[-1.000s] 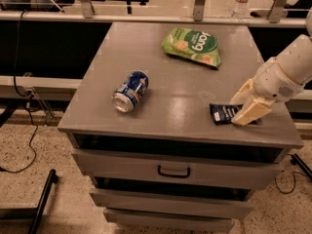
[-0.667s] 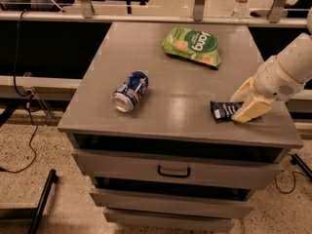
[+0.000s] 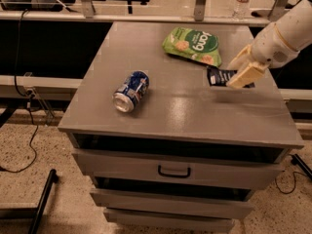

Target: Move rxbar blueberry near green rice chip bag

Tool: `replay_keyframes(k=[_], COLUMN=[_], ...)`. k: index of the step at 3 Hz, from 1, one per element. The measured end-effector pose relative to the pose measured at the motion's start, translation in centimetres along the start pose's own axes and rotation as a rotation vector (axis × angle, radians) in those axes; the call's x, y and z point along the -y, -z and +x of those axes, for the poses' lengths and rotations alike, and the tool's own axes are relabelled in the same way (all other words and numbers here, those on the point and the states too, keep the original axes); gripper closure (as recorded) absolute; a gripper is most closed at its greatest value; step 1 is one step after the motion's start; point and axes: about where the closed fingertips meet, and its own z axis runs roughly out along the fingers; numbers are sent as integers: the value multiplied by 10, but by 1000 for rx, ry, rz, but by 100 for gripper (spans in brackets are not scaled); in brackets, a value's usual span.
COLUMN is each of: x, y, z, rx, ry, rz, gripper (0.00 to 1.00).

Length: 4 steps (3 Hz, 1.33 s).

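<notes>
Gripper: the gripper (image 3: 239, 80) is over the right rear part of the worktop (image 3: 170, 111), at the end of a white arm (image 3: 287, 33) that reaches in from the right edge.
Fingers: the cream-coloured fingers (image 3: 249, 70) point down and to the left, apart, with the dark bar showing in the gap between them.
Rxbar blueberry: the rxbar blueberry (image 3: 217, 75) is a small dark navy wrapper, lying roughly flat, its left end sticking out from the fingers. It is held up off the worktop.
Green rice chip bag: the green rice chip bag (image 3: 192, 45) lies flat towards the back of the worktop. Its lower right corner is just beside the bar, and I cannot tell if they touch.
Drink can: a blue and silver can (image 3: 130, 91) lies on its side on the left half, well apart from the bag and bar.
Cabinet: grey drawers below, the top one with a dark handle (image 3: 174, 172).
</notes>
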Motion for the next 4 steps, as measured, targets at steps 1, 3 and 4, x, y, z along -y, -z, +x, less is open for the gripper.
replay_keyframes(k=[1, 3, 4], x=[32, 69, 72], y=[-11, -48, -62], z=[-14, -51, -59], rx=[30, 49, 39], ry=[-3, 6, 1], rz=[56, 184, 239], gripper=[100, 56, 31])
